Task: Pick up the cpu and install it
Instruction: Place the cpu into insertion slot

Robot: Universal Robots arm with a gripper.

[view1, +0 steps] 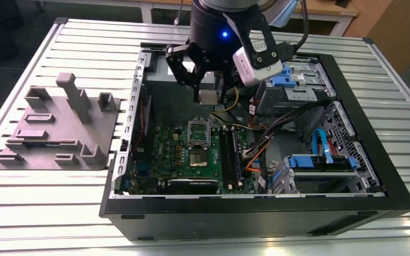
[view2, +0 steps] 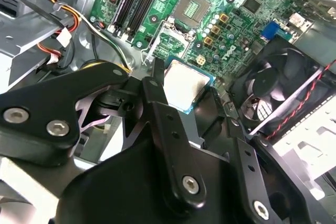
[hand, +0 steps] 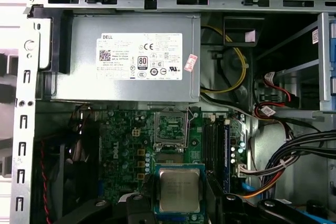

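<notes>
Pickup is done: the gripper grasps the cpu by its edges, with the empty socket below the gripper (seating not yet done).

The cpu has a smooth, brushed silver metal top with a soft sheen, edged by a thin green board rim. The fingers are matt black metal. The motherboard is slightly glossy green laminate. The power supply is matt grey sheet metal and carries a white paper label. In the exterior view, the table is ribbed satin aluminium, and the fixture block looks like matt grey plastic.
</notes>
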